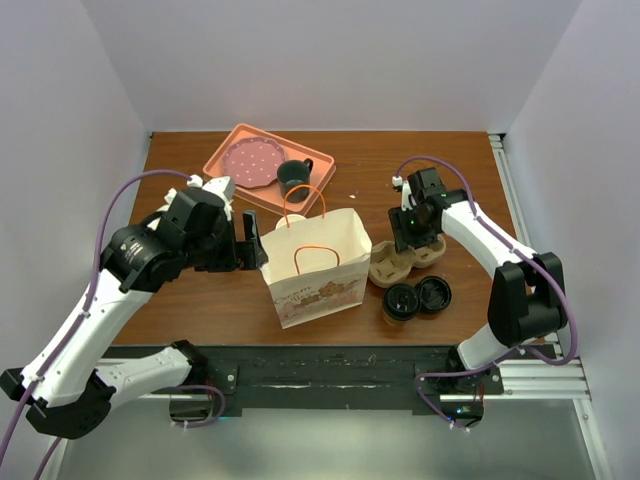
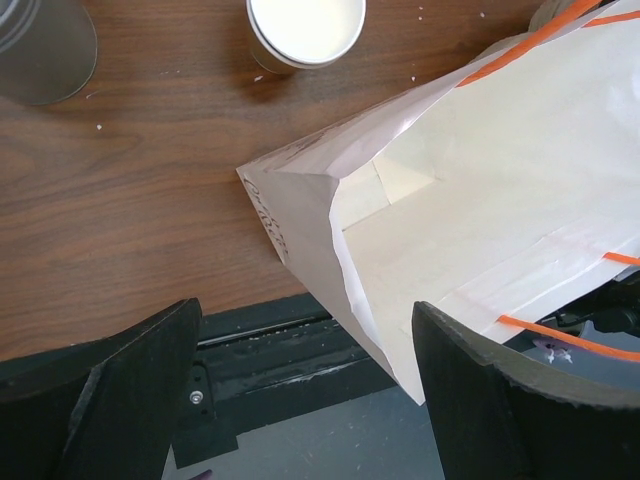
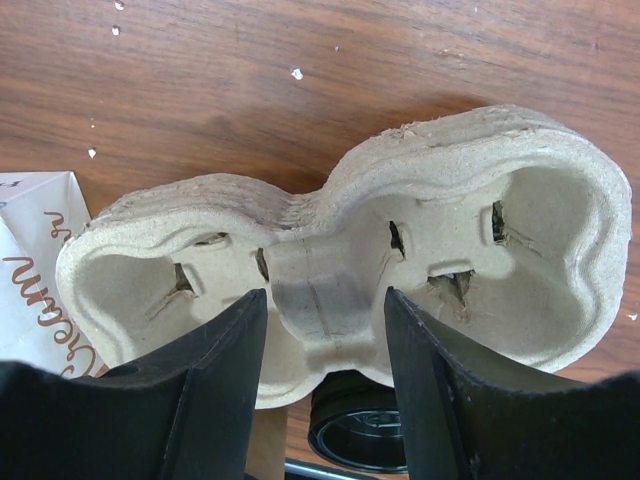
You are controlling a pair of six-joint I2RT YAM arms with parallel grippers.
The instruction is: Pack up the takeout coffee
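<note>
- A brown wood-grain tabletop (image 1: 220,310) carries everything.
- A cream paper bag (image 1: 315,265) with thin orange handles stands open at the centre.
- A pink rectangular tray (image 1: 222,160) at the far edge holds a dotted round plate (image 1: 250,160) and a dark mug (image 1: 293,175).
- The left claw (image 2: 305,320) is spread wide around the bag's creased side fold.
- A rough moulded-pulp cup carrier (image 1: 385,268) with two wells is straddled at its narrow waist by the right claw (image 3: 322,300).
- The takeout coffee (image 1: 400,302), tan-bodied and black-lidded, stands near the carrier, beside a loose black lid (image 1: 434,293).
</note>
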